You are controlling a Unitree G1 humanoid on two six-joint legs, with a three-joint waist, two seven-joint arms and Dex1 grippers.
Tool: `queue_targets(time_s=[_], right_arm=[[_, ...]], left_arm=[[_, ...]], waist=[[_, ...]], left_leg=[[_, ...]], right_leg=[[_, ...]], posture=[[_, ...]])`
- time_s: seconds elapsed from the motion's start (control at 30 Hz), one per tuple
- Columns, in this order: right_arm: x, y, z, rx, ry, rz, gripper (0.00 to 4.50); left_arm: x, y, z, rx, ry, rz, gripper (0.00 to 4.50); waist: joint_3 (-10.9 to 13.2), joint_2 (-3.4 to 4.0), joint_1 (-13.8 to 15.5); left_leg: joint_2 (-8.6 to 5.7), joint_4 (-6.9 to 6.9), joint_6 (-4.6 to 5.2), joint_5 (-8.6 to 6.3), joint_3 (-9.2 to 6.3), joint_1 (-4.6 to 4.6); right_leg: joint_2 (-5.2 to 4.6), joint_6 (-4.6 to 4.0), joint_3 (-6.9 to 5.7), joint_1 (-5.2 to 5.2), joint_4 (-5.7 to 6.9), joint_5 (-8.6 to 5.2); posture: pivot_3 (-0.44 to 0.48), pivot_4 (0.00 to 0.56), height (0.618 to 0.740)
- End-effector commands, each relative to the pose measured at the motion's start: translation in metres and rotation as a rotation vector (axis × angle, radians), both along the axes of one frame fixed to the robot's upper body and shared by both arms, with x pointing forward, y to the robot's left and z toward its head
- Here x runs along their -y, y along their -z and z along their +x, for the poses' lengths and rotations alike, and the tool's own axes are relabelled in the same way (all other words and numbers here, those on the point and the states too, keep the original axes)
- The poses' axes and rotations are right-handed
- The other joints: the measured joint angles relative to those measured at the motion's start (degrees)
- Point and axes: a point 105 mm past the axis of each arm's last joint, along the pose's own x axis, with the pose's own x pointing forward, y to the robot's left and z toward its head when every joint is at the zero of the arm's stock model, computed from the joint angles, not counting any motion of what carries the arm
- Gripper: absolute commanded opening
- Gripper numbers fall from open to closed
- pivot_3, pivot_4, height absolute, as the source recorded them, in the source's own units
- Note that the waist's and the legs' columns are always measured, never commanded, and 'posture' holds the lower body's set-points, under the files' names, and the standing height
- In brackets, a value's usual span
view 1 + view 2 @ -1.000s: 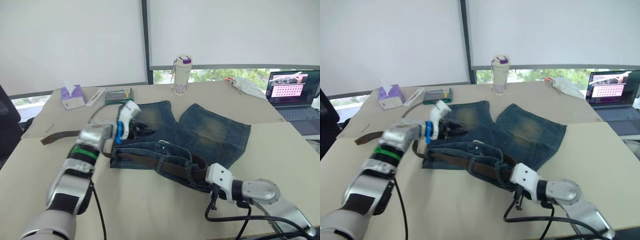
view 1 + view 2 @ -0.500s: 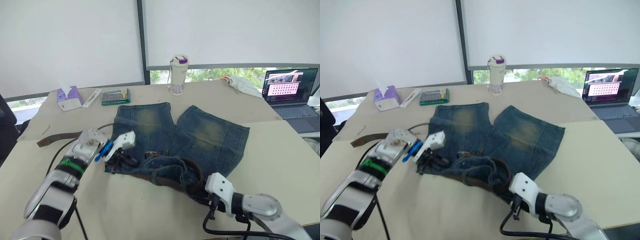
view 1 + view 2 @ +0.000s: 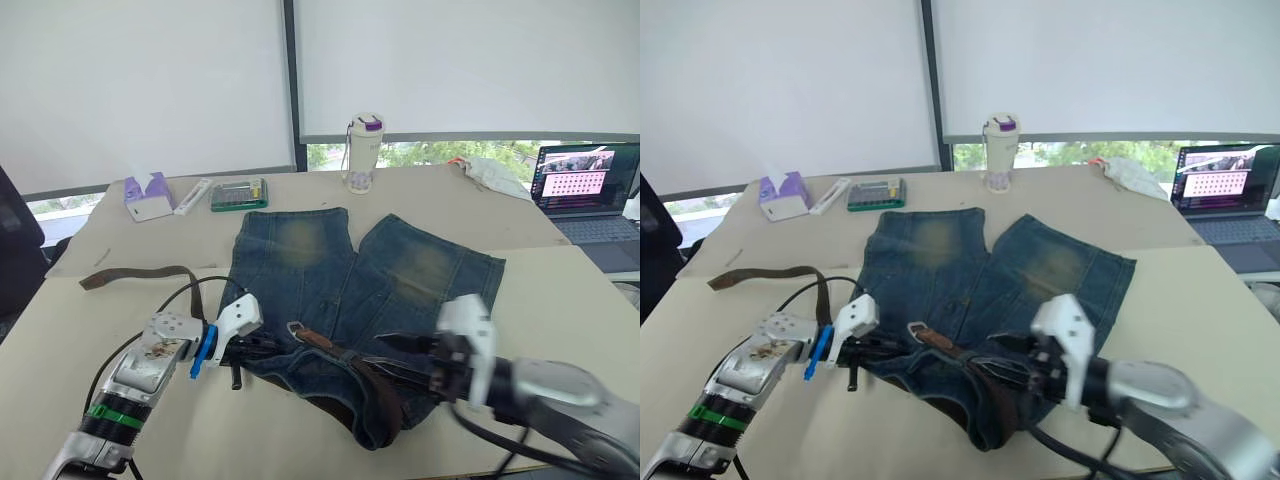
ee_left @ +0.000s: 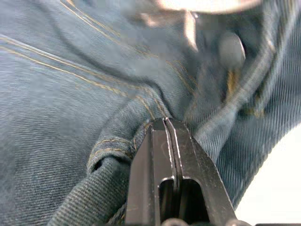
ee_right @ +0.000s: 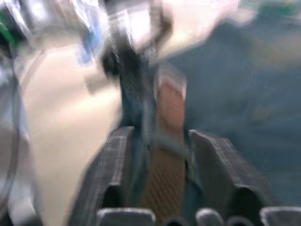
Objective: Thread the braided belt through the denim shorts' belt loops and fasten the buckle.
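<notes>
The denim shorts [image 3: 400, 270] lie flat with the legs pointing away from me and the waistband bunched toward me. The braided belt [image 3: 140, 272] trails left across the table and runs along the waistband. Its silver buckle [image 3: 297, 329] lies on the denim near the middle. I cannot make out the belt loops in the folds. My left gripper [image 3: 262, 345] is shut on the waistband's left corner, and the left wrist view shows the left gripper [image 4: 165, 123] pinching a denim fold. My right gripper [image 3: 385, 353] is open, and the belt [image 5: 169, 108] and denim sit between its fingers [image 5: 214, 160].
At the far edge stand a bottle [image 3: 364, 152], a tissue box [image 3: 147, 196], a white remote [image 3: 193, 194] and a green box [image 3: 238, 193]. A laptop [image 3: 590, 190] and a white cloth [image 3: 490, 170] sit at the far right. A black cable [image 3: 165, 300] loops beside my left arm.
My left gripper has dropped from over the left leg to the waistband's near-left corner and closed on it. The right gripper has lifted and turned toward the shorts. The waistband has bunched nearer.
</notes>
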Motion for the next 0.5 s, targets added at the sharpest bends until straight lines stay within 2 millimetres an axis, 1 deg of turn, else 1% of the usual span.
queue_targets(time_s=[0.03, 0.07, 0.1, 0.2, 0.27, 0.33, 0.4, 0.43, 0.5], right_arm=[[-0.009, 0.029, 0.003, -0.004, -0.052, -0.063, 0.72], [-0.01, 0.029, 0.008, 0.013, -0.042, -0.05, 0.34], [-0.011, 0.029, 0.01, 0.027, -0.036, -0.04, 0.07], [-0.013, 0.017, 0.006, 0.015, -0.069, 0.038, 0.02], [-0.011, 0.015, 0.007, 0.012, -0.06, 0.045, 0.02], [-0.004, 0.031, 0.008, 0.014, -0.075, -0.063, 0.02], [0.0, 0.04, 0.01, 0.024, -0.081, -0.124, 0.0], [-0.002, 0.035, 0.01, 0.029, -0.089, -0.093, 0.0], [-0.009, 0.018, 0.01, 0.036, -0.097, 0.007, 0.0]], left_arm=[[-0.015, -0.023, 0.008, 0.072, -0.112, -0.035, 0.0], [-0.019, -0.024, 0.008, 0.083, -0.129, -0.031, 0.0], [-0.02, -0.025, 0.008, 0.089, -0.14, -0.028, 0.0], [-0.024, -0.033, 0.007, 0.049, -0.198, -0.104, 0.0], [-0.025, -0.039, 0.005, -0.007, -0.233, -0.187, 0.0], [-0.037, -0.043, 0.012, -0.037, -0.341, -0.255, 0.0], [-0.05, -0.051, 0.021, -0.001, -0.448, -0.293, 0.58], [-0.053, -0.056, 0.023, 0.007, -0.482, -0.324, 0.81], [-0.06, -0.061, 0.026, 0.053, -0.545, -0.322, 1.53]], waist=[[0.0, 0.02, 0.14], [0.0, 0.02, 0.12], [0.0, 0.02, 0.04], [0.0, 0.05, 0.04], [0.01, 0.05, 0.02], [0.0, 0.05, 0.0], [0.01, 0.03, -0.11], [0.01, 0.03, -0.13], [0.01, 0.04, -0.15]], left_leg=[[-0.02, 0.0, -0.04, 0.02, 0.01, 0.0], [-0.03, 0.0, -0.04, 0.02, 0.03, -0.01], [-0.03, -0.02, -0.05, 0.03, 0.05, 0.0], [0.01, -0.04, -0.04, 0.02, 0.03, 0.04], [0.02, -0.04, -0.04, 0.02, -0.01, 0.04], [0.02, -0.04, -0.03, 0.01, -0.03, 0.03], [0.01, -0.04, -0.04, 0.01, -0.02, 0.05], [0.02, -0.04, -0.05, 0.02, -0.03, 0.06], [0.03, -0.06, -0.06, 0.02, -0.03, 0.06]], right_leg=[[-0.02, 0.0, 0.01, -0.02, 0.01, 0.0], [-0.06, 0.0, 0.03, -0.02, -0.01, 0.0], [-0.08, 0.0, 0.08, -0.02, -0.02, 0.01], [-0.08, -0.02, 0.11, 0.04, -0.02, 0.03], [-0.05, -0.02, 0.08, 0.04, -0.02, 0.02], [-0.03, -0.02, 0.07, 0.03, -0.02, 0.02], [-0.03, -0.02, 0.06, 0.03, -0.02, 0.03], [-0.01, -0.02, 0.06, 0.02, -0.02, 0.03], [-0.01, -0.03, 0.07, 0.0, -0.01, 0.03]], posture=[[0.0, 0.15, 0.74], [0.0, 0.15, 0.74], [0.0, 0.15, 0.74], [0.0, 0.15, 0.74], [0.0, 0.15, 0.74], [0.0, 0.15, 0.74], [0.0, 0.15, 0.74], [0.0, 0.15, 0.74], [0.0, 0.15, 0.74]])
